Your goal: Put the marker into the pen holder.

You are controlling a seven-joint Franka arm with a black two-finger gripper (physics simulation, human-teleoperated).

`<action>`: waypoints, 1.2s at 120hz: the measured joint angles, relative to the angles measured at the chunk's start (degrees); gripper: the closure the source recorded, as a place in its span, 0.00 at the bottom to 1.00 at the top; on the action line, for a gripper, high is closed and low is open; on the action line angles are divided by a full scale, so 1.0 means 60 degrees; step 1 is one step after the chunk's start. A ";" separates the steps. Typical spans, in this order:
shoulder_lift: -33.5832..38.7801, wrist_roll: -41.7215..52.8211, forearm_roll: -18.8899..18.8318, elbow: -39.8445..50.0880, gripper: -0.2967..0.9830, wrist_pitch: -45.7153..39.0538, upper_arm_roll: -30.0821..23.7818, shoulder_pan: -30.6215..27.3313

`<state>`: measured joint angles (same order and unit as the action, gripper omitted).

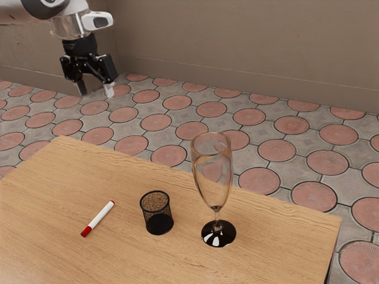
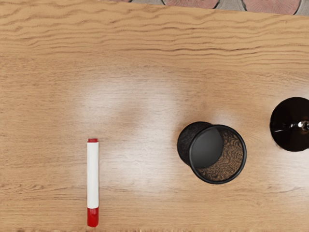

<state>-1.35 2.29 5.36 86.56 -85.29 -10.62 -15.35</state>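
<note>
Lying flat on the wooden table, the marker (image 1: 99, 218) is outside the pen holder (image 1: 159, 223), with bare wood between the two. Its barrel is white, with a longer red section at one end and a short red piece at the other; the longer red end points away from the table edge that borders the tiled floor, and the barrel lies across the wood grain. The holder, a black mesh cup with a round rim, stands upright with its mouth facing up, between the marker and a tall, clear stemmed glass (image 1: 213, 177). The glass also stands upright, apart from the holder, on a round, glossy black base (image 1: 218, 234). Beneath all three, the light brown tabletop (image 1: 47, 201) carries wavy grain, and pale patches of reflected light show on it in the wrist view. High at the exterior view's upper left, the gripper (image 1: 95, 89) hangs from the arm (image 1: 71, 25) with its two fingers pointing down and spread wide, and it has hold of nothing; it is well apart from the marker. Beyond the table are the floor (image 1: 192, 131), patterned with pinkish round tiles set among grey ones, and a plain brownish wall (image 1: 237, 47).
</note>
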 joint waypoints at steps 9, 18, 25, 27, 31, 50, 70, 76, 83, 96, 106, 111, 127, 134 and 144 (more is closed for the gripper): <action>0.0295 -0.0008 -0.0063 0.0340 0.23 -0.0047 0.0758 0.0671; 0.0918 -0.0016 -0.0172 0.2559 0.23 -0.0498 0.1565 0.1396; 0.1046 -0.0022 -0.0296 0.4405 0.23 -0.1210 0.2083 0.1634; 0.0989 -0.0024 -0.0323 0.4716 0.23 -0.1401 0.2163 0.1596; 0.0835 -0.0026 -0.0375 0.5213 0.23 -0.1789 0.2271 0.1476; -0.0013 -0.0026 -0.0658 0.6738 0.23 -0.3722 0.2394 0.0824; -0.0285 -0.0032 -0.0773 0.7616 0.23 -0.5296 0.2368 0.0926; -0.0298 -0.0037 -0.0772 0.7801 0.23 -0.5643 0.2361 0.1339; -0.0311 -0.0041 -0.0760 0.7980 0.23 -0.5973 0.2357 0.1772; -0.0352 -0.0049 -0.0718 0.8220 0.24 -0.6423 0.2366 0.1878; -0.0451 -0.0054 -0.0673 0.8312 0.26 -0.6663 0.2370 0.1523; -0.0493 -0.0056 -0.0636 0.8424 0.28 -0.6794 0.2371 0.1372; -0.0676 -0.0061 -0.0573 0.8559 0.41 -0.7112 0.2371 0.1323; -0.0723 -0.0058 -0.0609 0.8600 0.47 -0.7297 0.2371 0.1386; -0.0719 -0.0049 -0.0929 0.8760 0.55 -0.7687 0.2371 0.1450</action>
<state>-5.66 2.00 -0.22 139.12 -131.41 3.60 -6.65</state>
